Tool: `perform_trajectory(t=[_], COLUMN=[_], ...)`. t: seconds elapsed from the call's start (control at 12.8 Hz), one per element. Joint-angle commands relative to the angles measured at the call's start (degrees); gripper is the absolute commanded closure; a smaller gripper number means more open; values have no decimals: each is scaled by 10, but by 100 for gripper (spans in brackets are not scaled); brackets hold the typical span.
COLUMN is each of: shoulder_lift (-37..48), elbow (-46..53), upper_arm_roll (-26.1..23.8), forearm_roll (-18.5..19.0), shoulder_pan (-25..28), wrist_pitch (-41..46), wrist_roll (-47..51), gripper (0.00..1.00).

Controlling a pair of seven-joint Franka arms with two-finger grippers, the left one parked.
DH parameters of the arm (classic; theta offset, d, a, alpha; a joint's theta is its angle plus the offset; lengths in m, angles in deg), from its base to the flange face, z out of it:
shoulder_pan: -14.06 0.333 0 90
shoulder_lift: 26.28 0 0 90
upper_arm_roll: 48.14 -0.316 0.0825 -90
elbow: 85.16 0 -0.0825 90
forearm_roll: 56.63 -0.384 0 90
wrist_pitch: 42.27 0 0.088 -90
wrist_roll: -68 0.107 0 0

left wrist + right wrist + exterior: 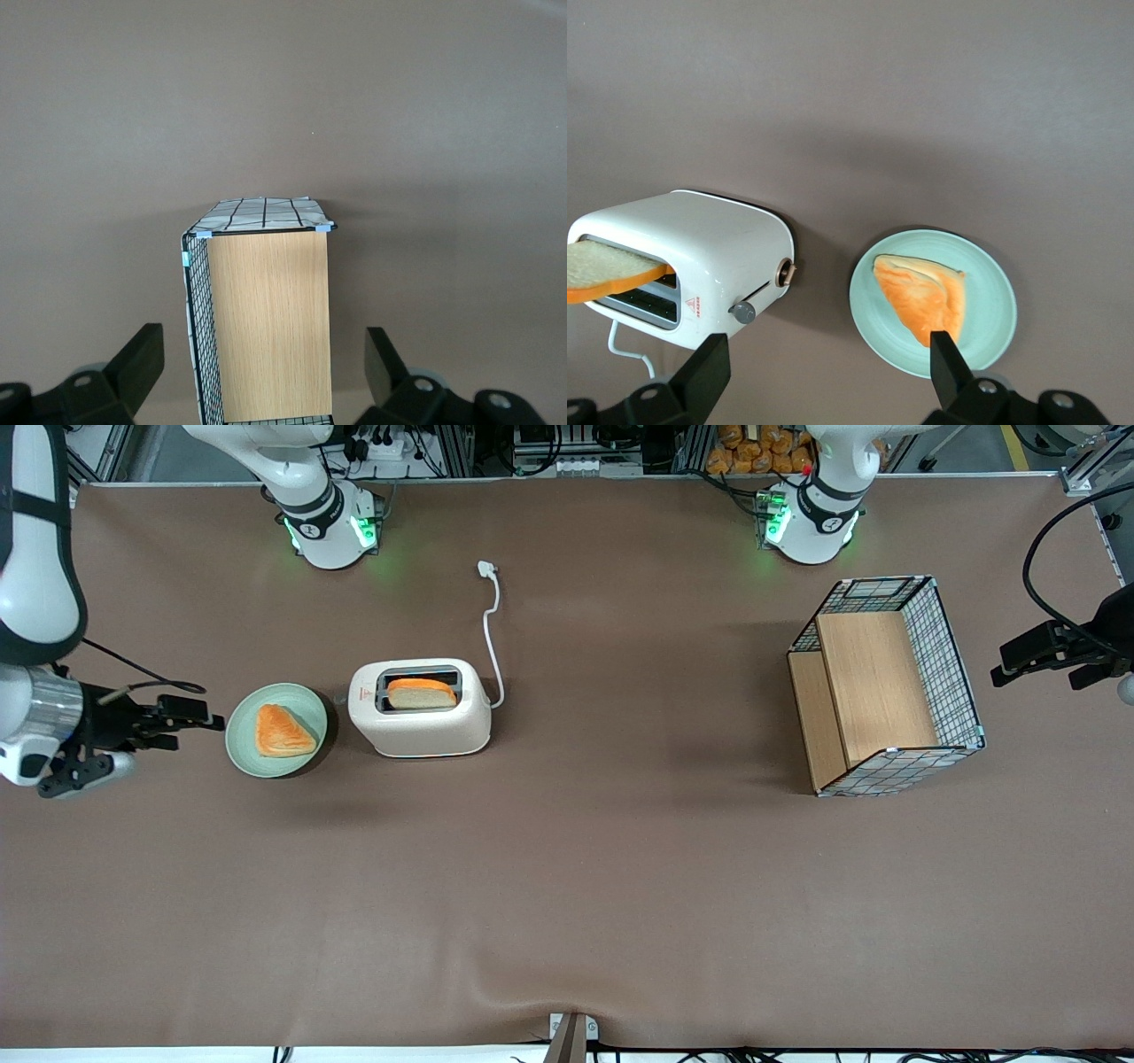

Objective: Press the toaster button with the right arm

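Observation:
The cream-white toaster (418, 708) stands on the brown table with a bread slice (422, 693) sticking up out of one slot. In the right wrist view the toaster (700, 248) shows its narrow end, where the small grey toaster button (742, 312) protrudes below a round dial (784, 272). The right arm (35, 602) reaches in at its own end of the table. Its gripper (205, 716) hovers beside the green plate (239, 735), which lies between it and the toaster. The gripper (828, 367) is open, with nothing between its fingers (709, 363), and is apart from the button.
A toasted triangular slice (283, 731) lies on the plate. The toaster's white cord (490, 633) runs away from the front camera to a loose plug. A wire basket with wooden shelves (886, 686) stands toward the parked arm's end of the table.

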Motion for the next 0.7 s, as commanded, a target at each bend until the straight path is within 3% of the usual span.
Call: perform_trajectory(t=[0.0, 0.23, 0.47, 0.62], shoulder_lift=[30, 33, 32, 33], elbow=[12, 50, 88, 95], upper_arm_roll=[-6, -7, -10, -9], forearm_roll=[44, 65, 125, 133], shoulder_pan=[-3, -2, 27, 29], wrist_pitch=[26, 58, 65, 75], wrist_roll=[41, 81, 125, 127], gripper=[0, 0, 0, 0])
